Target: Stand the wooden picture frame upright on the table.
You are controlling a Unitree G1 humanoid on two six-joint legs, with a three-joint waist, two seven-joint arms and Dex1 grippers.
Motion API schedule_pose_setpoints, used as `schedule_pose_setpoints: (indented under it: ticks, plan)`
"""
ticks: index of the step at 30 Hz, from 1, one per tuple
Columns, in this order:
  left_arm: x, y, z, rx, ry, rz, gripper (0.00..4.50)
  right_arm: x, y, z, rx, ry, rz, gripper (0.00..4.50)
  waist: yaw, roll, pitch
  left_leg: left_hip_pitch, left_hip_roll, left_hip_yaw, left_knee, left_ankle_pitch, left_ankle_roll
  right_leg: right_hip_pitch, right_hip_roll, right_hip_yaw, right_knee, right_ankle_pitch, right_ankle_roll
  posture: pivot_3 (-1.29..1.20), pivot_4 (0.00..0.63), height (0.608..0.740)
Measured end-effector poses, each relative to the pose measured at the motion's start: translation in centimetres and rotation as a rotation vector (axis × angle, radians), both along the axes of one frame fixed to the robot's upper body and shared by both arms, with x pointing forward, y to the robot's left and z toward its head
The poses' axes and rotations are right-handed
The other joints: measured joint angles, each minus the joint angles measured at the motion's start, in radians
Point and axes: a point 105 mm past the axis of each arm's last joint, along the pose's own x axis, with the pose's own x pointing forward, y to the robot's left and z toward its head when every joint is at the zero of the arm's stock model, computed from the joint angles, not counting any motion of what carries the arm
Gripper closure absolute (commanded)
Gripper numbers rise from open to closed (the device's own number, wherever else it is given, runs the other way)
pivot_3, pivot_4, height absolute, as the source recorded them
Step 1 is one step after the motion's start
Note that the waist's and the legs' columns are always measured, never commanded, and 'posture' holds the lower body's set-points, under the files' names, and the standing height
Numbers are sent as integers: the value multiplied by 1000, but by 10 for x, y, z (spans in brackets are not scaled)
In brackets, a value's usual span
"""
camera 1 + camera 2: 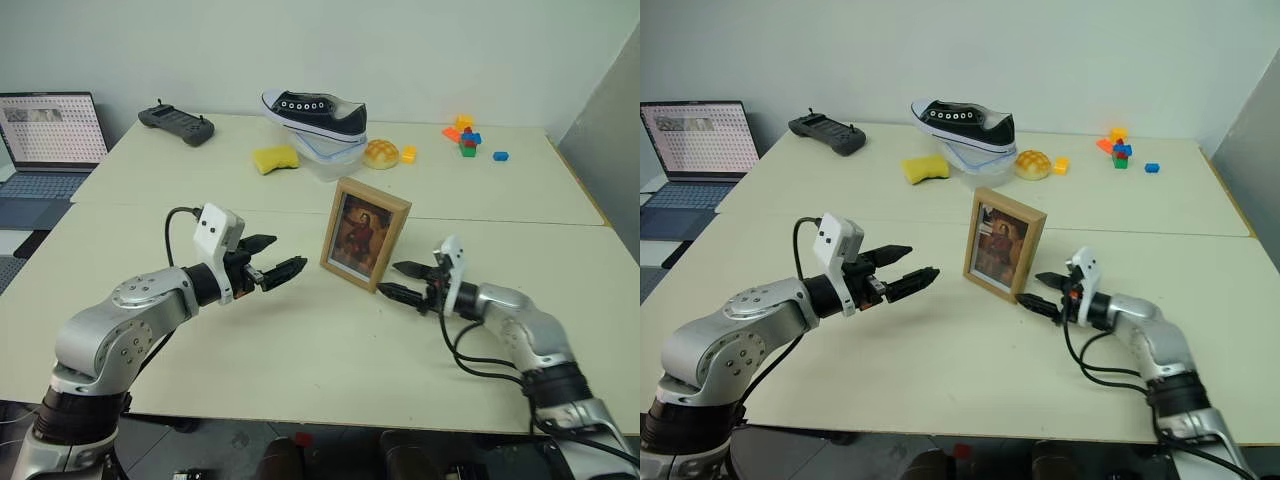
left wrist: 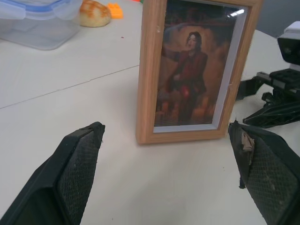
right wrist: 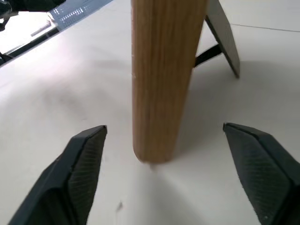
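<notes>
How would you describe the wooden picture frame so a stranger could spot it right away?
On the near section of the large cream table, look midway between the two robot arms. There stands a small light-wood picture frame, upright on a fold-out stand, the one thing showing a dark reddish portrait.

The cream surface (image 1: 300, 350) carries the frame (image 1: 365, 232) upright at centre; a controller (image 1: 176, 124) at 11 o'clock, a sponge (image 1: 275, 158), tub (image 1: 325, 160) and bun (image 1: 381, 153) at 12, blocks (image 1: 465, 135) at 1.

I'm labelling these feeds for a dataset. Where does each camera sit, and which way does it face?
Head stereo pair: looks forward and down over the table; both arms, left gripper, right gripper flank the wooden picture frame.
Left wrist: faces the frame's front, between its fingers.
Right wrist: faces the frame's edge and stand.
All share the frame.
</notes>
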Motion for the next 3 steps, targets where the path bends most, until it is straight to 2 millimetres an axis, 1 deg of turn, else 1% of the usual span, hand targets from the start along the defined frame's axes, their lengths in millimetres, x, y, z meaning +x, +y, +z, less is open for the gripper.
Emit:
schedule_pose_setpoints:
  ticks: [2,3]
  plan:
    - [3,5,3,19,4,-18,0,-9,-13,3,-62,-16,-1,29,0,0,0,0,0,0,0,0,0,0,0,0,0,0,0,0,150,740]
    - [7,9,6,38,2,-25,0,-14,-19,9,-85,-24,-2,29,0,0,0,0,0,0,0,0,0,0,1,0,0,0,0,0,150,740]
